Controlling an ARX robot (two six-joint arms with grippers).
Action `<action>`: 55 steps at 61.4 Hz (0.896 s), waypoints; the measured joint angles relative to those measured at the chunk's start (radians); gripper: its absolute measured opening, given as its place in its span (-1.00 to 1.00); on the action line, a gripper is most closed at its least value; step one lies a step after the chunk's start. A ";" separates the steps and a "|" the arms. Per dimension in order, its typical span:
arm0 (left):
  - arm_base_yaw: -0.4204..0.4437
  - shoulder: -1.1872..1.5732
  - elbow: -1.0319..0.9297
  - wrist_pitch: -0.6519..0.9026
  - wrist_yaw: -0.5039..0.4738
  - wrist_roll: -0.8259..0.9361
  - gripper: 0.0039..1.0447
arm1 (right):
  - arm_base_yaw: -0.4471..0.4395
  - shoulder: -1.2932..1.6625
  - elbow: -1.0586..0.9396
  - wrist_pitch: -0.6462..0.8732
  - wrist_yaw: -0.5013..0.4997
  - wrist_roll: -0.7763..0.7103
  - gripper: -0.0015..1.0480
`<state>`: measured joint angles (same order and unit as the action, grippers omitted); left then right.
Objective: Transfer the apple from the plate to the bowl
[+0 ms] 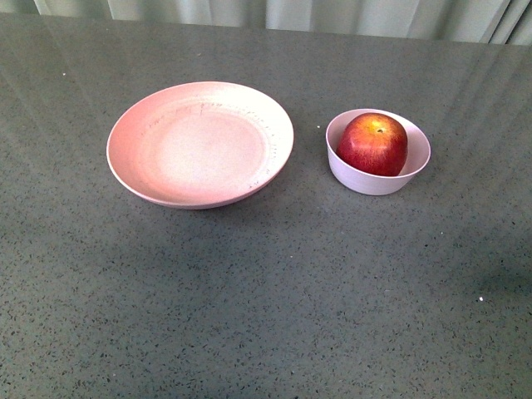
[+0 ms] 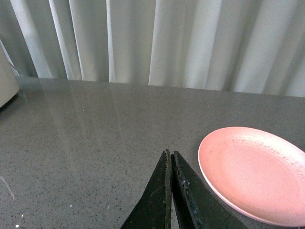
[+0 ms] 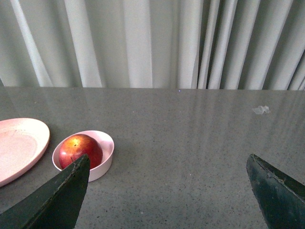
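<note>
While the right gripper (image 3: 167,191) gapes, the apple (image 3: 80,150) sits beyond it.

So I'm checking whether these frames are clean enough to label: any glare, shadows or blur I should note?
Front view: streaky curtain reflections on the table, a soft shadow at its right edge; apple sharp. Left wrist view: the shut left tool slightly soft, the plate clear. Right wrist view: the open right tool has blurred dark fingers; the bowl is clear.

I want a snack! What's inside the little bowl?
A red apple sits inside the bowl, filling most of it, its stem dimple up. The apple covers the bowl's bottom, so anything under it is hidden. The plate beside it holds nothing.
</note>
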<state>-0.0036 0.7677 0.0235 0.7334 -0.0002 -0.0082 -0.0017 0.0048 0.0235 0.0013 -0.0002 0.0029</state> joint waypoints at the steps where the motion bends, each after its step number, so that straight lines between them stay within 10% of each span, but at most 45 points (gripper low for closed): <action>1: 0.000 -0.012 -0.002 -0.010 0.000 0.000 -0.97 | 0.000 0.000 0.000 0.000 0.000 0.000 0.83; 55: 0.000 -0.484 -0.008 -0.449 0.000 0.000 -0.97 | 0.000 0.000 0.000 0.000 0.000 0.000 0.83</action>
<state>-0.0036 0.2836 0.0151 0.2844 -0.0002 -0.0082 -0.0021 0.0048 0.0235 0.0013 -0.0002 0.0029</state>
